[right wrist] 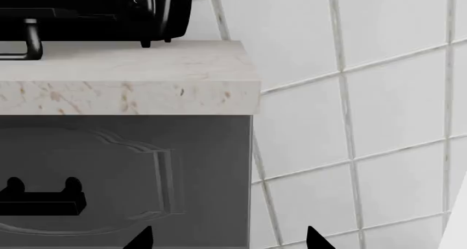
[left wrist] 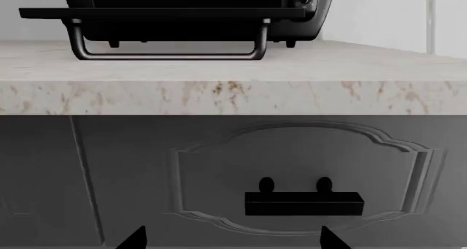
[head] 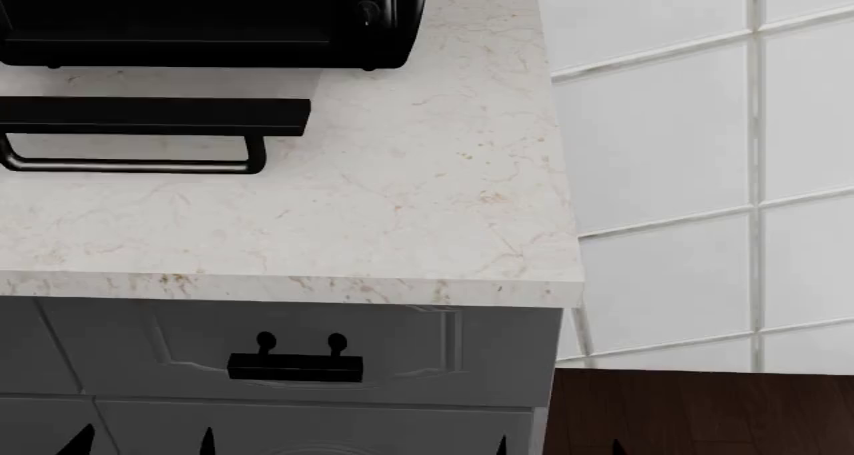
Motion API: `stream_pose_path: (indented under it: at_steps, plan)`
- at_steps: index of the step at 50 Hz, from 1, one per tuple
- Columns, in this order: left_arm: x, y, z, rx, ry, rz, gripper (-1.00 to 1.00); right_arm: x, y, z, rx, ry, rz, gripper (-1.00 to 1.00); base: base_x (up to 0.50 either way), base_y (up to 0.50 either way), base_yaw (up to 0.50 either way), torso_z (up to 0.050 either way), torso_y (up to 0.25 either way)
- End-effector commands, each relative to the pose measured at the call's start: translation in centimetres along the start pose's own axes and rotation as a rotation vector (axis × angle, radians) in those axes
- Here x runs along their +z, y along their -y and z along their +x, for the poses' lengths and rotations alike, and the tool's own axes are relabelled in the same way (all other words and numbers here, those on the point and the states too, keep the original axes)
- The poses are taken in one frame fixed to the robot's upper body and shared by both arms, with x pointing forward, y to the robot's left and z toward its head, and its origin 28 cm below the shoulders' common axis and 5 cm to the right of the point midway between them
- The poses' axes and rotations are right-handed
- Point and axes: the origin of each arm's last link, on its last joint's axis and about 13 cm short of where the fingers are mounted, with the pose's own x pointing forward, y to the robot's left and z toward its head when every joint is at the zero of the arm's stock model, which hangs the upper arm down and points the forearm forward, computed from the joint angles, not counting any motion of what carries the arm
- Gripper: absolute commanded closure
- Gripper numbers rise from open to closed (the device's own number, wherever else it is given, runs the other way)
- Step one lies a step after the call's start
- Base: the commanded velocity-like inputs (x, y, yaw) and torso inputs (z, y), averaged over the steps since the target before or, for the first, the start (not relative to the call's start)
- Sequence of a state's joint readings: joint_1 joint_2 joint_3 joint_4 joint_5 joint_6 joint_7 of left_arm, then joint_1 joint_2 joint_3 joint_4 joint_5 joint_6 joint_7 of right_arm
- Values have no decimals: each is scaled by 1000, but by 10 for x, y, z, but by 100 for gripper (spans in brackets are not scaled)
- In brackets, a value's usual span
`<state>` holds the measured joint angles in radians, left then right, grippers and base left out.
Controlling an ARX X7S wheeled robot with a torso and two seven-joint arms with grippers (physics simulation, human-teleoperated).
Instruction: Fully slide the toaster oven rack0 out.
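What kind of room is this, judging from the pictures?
Most likely a kitchen. A black toaster oven stands with its door folded down on a pale stone countertop. Below the countertop is a cabinet drawer with a black handle, and a tiled wall is beside it.

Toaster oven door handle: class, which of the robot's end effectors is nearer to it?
Left. The left end effector sits low before the cabinet drawer, roughly beneath the door handle. The right end effector sits low before the counter's right corner.

Glossy black toaster oven (head: pixel 214 20) (door folded down) sits on counter.
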<state>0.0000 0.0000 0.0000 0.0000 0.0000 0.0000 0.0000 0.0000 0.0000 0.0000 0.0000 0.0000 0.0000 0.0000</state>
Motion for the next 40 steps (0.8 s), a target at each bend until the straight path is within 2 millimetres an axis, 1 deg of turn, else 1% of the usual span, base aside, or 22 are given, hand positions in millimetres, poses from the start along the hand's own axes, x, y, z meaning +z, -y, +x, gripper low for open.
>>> stream_pose_path:
  at_steps: [1, 2, 3, 4, 5, 7, 8, 9, 10, 11, 13, 16, 17, 19, 20, 24, 27, 29, 30, 36, 38, 40]
  plan:
    - [-1, 0, 0, 0, 0, 0, -100, 0, 0, 0, 0, 0, 0, -100, 0, 0, 0, 0, 0]
    - [0, 0, -1, 31, -6, 4, -100, 1, -1, 3, -62, 31, -38, -100, 0, 0, 0, 0, 0]
    - [1, 0, -1, 20, -3, -5, -100, 4, -1, 3, -29, 92, 16, -100, 0, 0, 0, 0, 0]
    - [2, 0, 0, 3, -29, -40, -100, 3, -3, 2, 12, 71, 34, -100, 0, 0, 0, 0, 0]
    - [4, -1, 1, 16, -33, -54, -100, 1, -5, 1, 15, -38, -13, -100, 0, 0, 0, 0, 0]
    - [5, -1, 0, 12, -35, -64, -100, 5, -5, -1, 37, -62, -9, -100, 0, 0, 0, 0, 0]
    - [8, -1, 0, 21, -16, -53, -100, 8, -3, 0, 33, -49, -21, -100, 0, 0, 0, 0, 0]
    - [10, -1, -1, 20, -14, -59, -100, 10, -2, 3, 31, -74, -62, -100, 0, 0, 0, 0, 0]
    - [14, -2, -2, 15, -7, -66, -100, 11, -2, 5, 47, -91, -54, -100, 0, 0, 0, 0, 0]
    - [21, -1, -3, 11, -8, -72, -100, 16, -1, 9, 67, -107, -53, -100, 0, 0, 0, 0, 0]
    - [38, -2, -3, 11, 21, -58, -100, 37, 0, 14, 68, -71, -90, -100, 0, 0, 0, 0, 0]
    - [55, -3, -3, 14, 38, -43, -100, 65, 1, 16, 72, -31, -98, -100, 0, 0, 0, 0, 0]
    - [59, -3, -3, 15, 46, -38, -100, 69, 1, 17, 76, -28, -101, -100, 0, 0, 0, 0, 0]
    - [73, -4, -4, 15, 65, -27, -100, 87, 2, 17, 74, 0, -127, -100, 0, 0, 0, 0, 0]
    - [83, -6, -5, 18, 81, -24, -100, 100, 3, 17, 67, 19, -137, -100, 0, 0, 0, 0, 0]
    - [110, -7, -7, 28, 122, 2, -100, 133, 6, 17, 56, 63, -173, -100, 0, 0, 0, 0, 0]
    - [124, -7, -6, 29, 143, 8, -100, 147, 6, 18, 63, 76, -189, -100, 0, 0, 0, 0, 0]
    - [136, -8, -6, 32, 156, 13, -100, 160, 5, 20, 76, 87, -216, -100, 0, 0, 0, 0, 0]
    - [138, -7, -7, 29, 163, 26, -100, 163, 5, 21, 79, 89, -217, -100, 0, 0, 0, 0, 0]
    - [166, -8, -9, 38, 233, 52, -100, 194, 7, 23, 77, 145, -232, -100, 0, 0, 0, 0, 0]
    - [173, -10, -9, 48, 256, 56, -100, 197, 9, 25, 81, 150, -243, -100, 0, 0, 0, 0, 0]
    - [185, -12, -7, 50, 280, 54, -100, 202, 10, 30, 81, 143, -253, -100, 0, 0, 0, 0, 0]
